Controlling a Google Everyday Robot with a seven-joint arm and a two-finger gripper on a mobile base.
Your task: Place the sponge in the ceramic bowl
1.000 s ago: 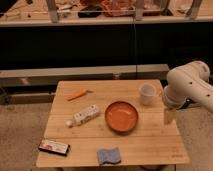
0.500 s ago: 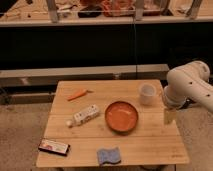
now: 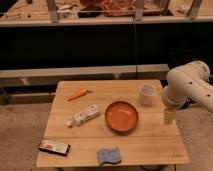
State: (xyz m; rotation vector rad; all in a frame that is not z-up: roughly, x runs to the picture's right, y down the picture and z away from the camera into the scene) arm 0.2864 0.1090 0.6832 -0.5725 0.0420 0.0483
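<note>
My robot's one arm (image 3: 189,86) comes in from the right edge of the camera view, about halfway down. It is white and thick, with a rounded joint bulging toward the left, and its far end runs off the right side. From under that joint a short wrist section drops straight down. The gripper (image 3: 170,116) hangs at its end, pointing downward, low on the right side of the view. Its two fingers are spread apart and hold nothing.
</note>
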